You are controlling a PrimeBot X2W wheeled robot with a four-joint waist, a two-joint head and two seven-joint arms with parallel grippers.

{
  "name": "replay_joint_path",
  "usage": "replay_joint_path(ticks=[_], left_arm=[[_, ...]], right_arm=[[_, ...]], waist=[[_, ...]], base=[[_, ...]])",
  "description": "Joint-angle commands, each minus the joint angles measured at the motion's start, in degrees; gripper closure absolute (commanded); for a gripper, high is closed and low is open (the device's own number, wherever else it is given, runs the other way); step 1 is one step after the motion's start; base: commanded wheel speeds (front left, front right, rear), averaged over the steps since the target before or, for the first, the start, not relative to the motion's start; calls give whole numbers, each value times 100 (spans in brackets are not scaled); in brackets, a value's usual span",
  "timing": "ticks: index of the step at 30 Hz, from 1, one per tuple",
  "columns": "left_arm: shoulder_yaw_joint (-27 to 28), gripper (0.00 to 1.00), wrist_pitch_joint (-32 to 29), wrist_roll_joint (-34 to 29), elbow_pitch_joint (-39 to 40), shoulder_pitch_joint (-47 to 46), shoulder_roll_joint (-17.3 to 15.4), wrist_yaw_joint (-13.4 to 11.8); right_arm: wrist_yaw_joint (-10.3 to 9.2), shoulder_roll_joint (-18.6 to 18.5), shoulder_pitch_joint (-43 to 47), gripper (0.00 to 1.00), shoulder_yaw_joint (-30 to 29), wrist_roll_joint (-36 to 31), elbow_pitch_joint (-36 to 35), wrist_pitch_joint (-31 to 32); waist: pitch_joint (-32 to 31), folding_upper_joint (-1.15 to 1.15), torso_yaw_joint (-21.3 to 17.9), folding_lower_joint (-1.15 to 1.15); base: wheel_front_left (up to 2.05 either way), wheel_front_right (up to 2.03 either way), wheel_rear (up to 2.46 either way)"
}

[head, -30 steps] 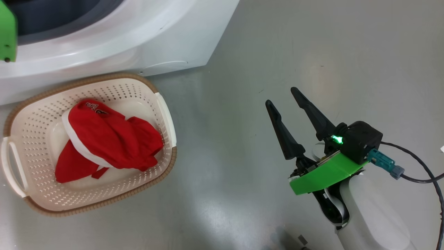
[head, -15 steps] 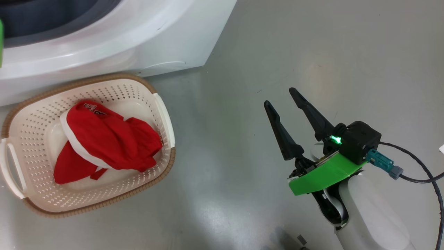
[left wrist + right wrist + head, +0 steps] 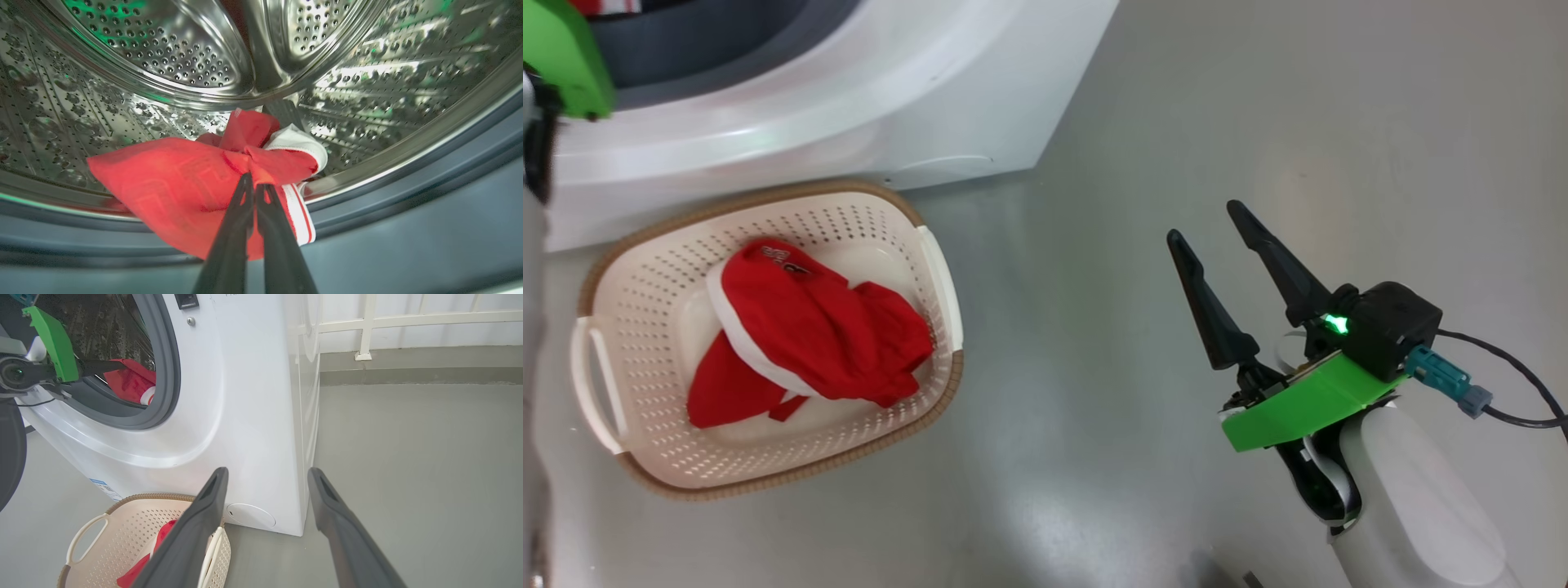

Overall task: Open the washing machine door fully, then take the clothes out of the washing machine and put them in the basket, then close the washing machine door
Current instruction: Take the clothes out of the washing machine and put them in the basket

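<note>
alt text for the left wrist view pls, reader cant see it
The left gripper, its two dark fingers shut, pinches a bunched red garment with white trim at the front lip of the perforated steel drum. The grey rubber ring curves across below the drum's edge.

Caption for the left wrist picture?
Dark two-fingered left gripper pinches a bright red garment inside the perforated steel drum.

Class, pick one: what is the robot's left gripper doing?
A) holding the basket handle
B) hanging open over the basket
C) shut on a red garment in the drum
C: the left gripper is pinched shut on the red garment inside the steel drum.
</note>
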State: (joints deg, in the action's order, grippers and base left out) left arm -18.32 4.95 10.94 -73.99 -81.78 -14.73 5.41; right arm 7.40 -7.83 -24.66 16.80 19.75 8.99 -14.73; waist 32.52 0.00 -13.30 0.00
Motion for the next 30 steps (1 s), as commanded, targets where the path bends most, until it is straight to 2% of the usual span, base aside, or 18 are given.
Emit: replay_joint_path(ticks=[1, 7, 13, 20, 28, 30], left_arm=[[132, 100, 207, 155, 151, 107, -178, 56], [411, 100, 842, 670, 313, 458, 63, 177], [449, 100, 996, 982, 897, 958, 189, 204], [635, 100, 1003, 1374, 2359, 1849, 84, 206], [928, 100, 1004, 1462, 3949, 2873, 81, 207], [968, 100, 1004, 1460, 4144, 2998, 89, 207]], right_arm=[[9, -29, 89, 0, 69, -50, -110, -27], [9, -148, 146, 0, 12, -34, -88, -27], [9, -285, 281, 0, -128, -18, -99, -27], [9, -411, 458, 0, -255, -5, -119, -27], [9, -506, 679, 0, -402, 19, -137, -27], [9, -516, 704, 0, -414, 22, -141, -27]], waist=[[-129, 0, 111, 0], [-372, 0, 255, 0], [-619, 0, 417, 0], [-885, 0, 531, 0], [-1155, 0, 692, 0], [-1182, 0, 708, 0]], base=[[0, 0, 0], [0, 0, 0], [0, 0, 0], [0, 0, 0], [0, 0, 0], [0, 0, 0]])
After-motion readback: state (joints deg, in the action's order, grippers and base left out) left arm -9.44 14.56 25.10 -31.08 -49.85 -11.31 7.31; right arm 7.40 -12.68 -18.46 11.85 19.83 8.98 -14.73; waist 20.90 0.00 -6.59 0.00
